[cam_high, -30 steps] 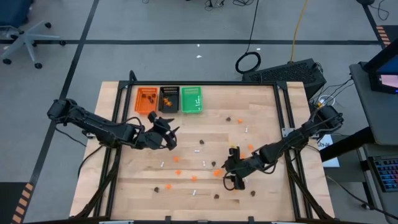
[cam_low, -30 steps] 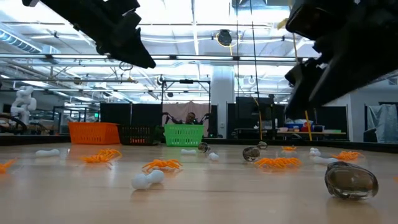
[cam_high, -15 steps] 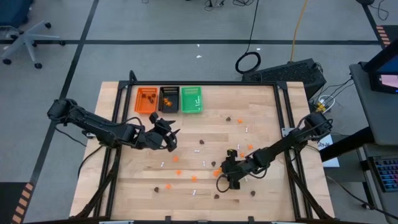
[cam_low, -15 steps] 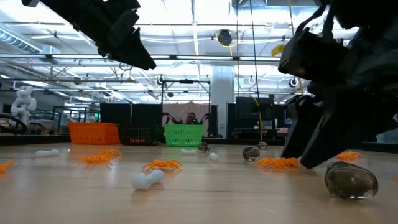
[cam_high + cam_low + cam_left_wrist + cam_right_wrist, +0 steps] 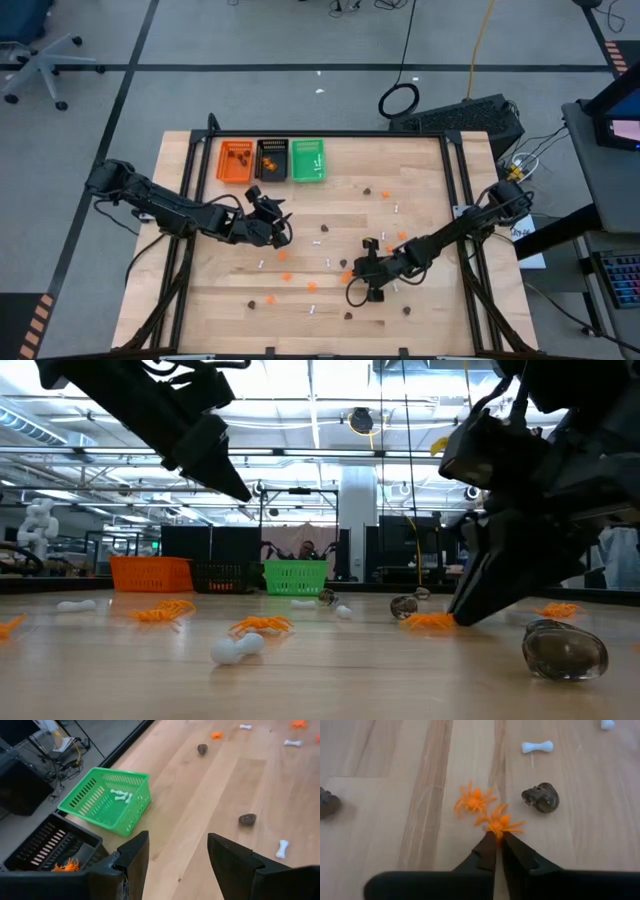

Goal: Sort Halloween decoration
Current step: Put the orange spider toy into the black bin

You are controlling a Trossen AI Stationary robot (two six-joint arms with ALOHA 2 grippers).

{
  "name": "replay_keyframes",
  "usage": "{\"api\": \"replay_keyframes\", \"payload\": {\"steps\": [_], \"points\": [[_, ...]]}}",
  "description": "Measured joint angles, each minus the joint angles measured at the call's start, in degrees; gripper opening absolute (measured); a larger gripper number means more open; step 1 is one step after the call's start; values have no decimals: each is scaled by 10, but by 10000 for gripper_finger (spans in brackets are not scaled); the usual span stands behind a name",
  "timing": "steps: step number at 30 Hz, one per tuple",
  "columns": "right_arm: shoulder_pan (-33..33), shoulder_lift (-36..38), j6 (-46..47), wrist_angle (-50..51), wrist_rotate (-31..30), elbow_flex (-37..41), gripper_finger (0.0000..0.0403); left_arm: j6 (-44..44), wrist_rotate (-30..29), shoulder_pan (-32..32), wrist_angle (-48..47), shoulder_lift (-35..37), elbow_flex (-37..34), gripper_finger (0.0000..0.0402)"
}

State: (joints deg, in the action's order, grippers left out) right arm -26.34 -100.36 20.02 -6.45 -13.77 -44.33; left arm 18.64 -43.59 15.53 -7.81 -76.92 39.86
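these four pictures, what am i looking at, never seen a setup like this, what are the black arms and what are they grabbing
It is one robot with two dark arms at a wooden table, shown by four cameras at one moment. One camera looks straight down, one sits at table-top height, and one rides on each wrist.

Small Halloween trinkets are scattered over the table: orange spiders, white bones and dark brown lumps. At the far edge stand an orange tray, a black tray and a green tray, the green one already holding white bones.

The right gripper is down at the table, jaws shut on the edge of an orange spider; a second spider lies just beside it. The left gripper hangs above the table near the trays, jaws open and empty.
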Motion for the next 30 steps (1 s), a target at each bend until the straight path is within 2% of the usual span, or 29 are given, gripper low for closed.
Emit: {"api": "replay_keyframes", "payload": {"steps": [8, 11, 16, 20, 25, 30], "points": [[5, 58, -55, 13, 6, 3, 2, -2, 4, 0, 2, 0, 0, 200], [6, 91, -79, 11, 6, 2, 1, -20, 24, 0, 18, 0, 0, 200], [15, 127, -135, -34, -12, 2, 1, -93, 127, 0, 109, 0, 0, 200], [32, 125, -194, -122, -12, 2, 0, -155, 202, 5, 188, -1, 0, 200], [53, 123, -259, -201, -27, 1, 0, -204, 229, 26, 254, -22, 0, 200], [73, 124, -296, -255, -25, 1, 0, -339, 224, 46, 304, -52, 0, 200]]}}
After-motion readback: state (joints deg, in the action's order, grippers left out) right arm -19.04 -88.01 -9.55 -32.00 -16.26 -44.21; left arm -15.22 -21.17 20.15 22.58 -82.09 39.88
